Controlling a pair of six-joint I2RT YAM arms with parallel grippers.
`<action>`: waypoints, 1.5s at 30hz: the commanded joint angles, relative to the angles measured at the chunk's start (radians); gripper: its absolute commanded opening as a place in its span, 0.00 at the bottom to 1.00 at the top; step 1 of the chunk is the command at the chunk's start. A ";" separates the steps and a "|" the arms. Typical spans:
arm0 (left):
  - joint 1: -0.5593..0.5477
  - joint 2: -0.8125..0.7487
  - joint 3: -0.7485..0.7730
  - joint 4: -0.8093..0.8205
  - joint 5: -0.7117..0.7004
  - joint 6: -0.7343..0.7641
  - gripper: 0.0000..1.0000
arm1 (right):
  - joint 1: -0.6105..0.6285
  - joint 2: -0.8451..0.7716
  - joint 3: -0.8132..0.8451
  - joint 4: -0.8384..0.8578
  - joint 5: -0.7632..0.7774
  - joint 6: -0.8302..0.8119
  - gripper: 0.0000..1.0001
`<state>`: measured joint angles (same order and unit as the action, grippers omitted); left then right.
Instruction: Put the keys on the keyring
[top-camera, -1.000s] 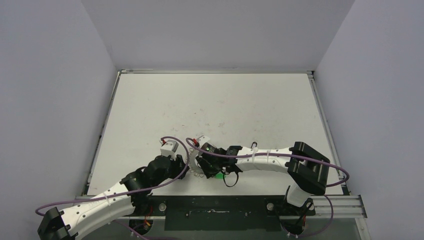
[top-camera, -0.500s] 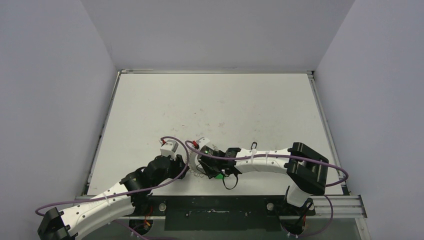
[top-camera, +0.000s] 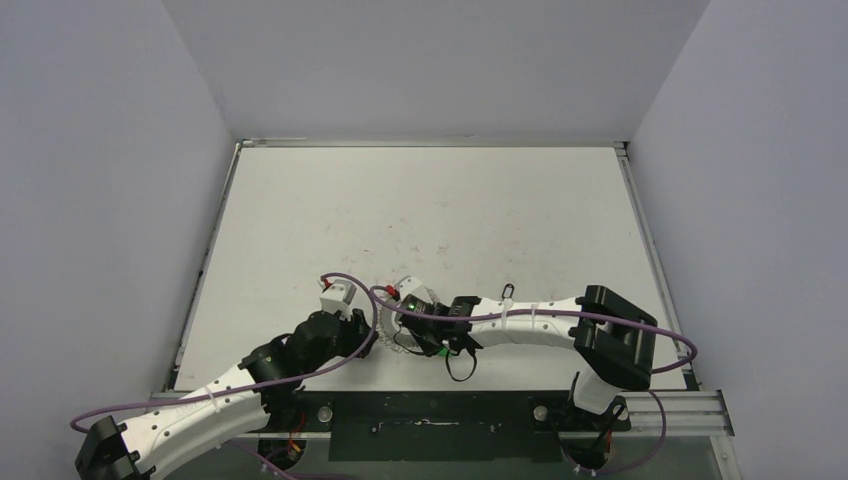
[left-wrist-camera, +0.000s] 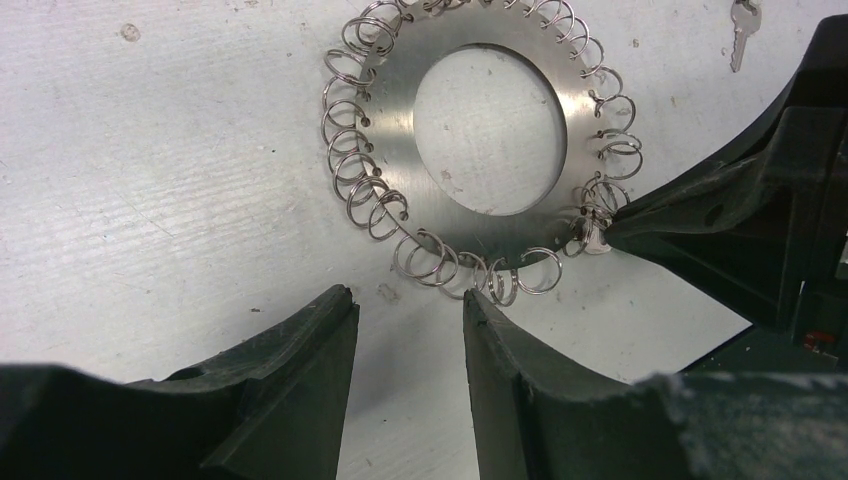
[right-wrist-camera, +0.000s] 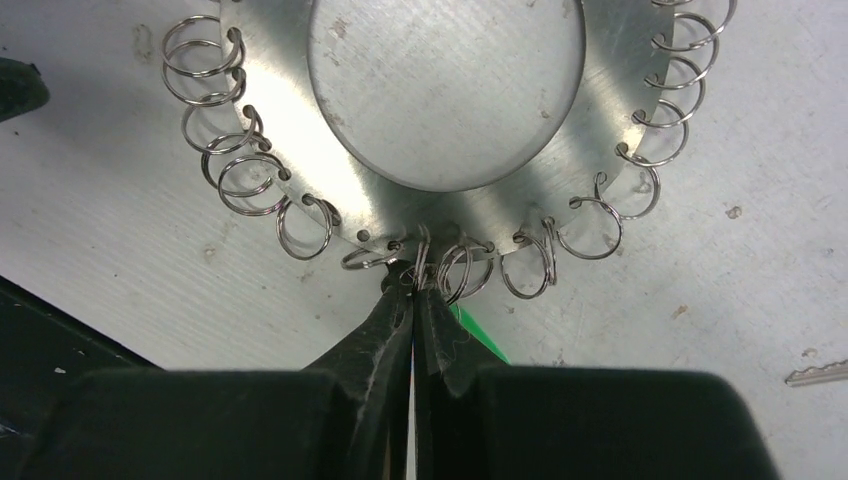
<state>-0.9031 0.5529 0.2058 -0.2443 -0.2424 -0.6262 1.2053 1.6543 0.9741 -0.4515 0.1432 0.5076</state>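
The keyring, a flat silvery disc fringed with wire loops, lies flat on the table; it also shows in the right wrist view and small in the top view. My right gripper is shut, its tips pinching a small silvery piece of the keys right at the ring's rim. The green tag peeks out under its fingers; the black tag is hidden. My left gripper is open and empty, just short of the ring's near loops.
A loose small silvery key lies on the table beyond the ring; a key also shows at the right edge of the right wrist view. The two arms meet near the table's front edge.
My right gripper has edged slightly right and toward the front, and less of the green tag shows from above. The left arm has not moved.
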 joint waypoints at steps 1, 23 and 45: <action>-0.005 -0.006 0.007 0.016 0.002 0.007 0.42 | 0.004 -0.068 0.019 -0.023 0.057 -0.018 0.00; -0.005 -0.001 0.003 0.023 0.007 0.005 0.42 | -0.016 -0.022 0.020 0.040 0.055 -0.015 0.26; -0.006 -0.005 0.013 -0.005 0.011 0.000 0.42 | -0.005 0.047 0.126 -0.012 0.053 -0.089 0.20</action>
<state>-0.9031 0.5537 0.2054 -0.2451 -0.2375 -0.6250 1.1976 1.6630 1.0618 -0.4473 0.1703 0.4408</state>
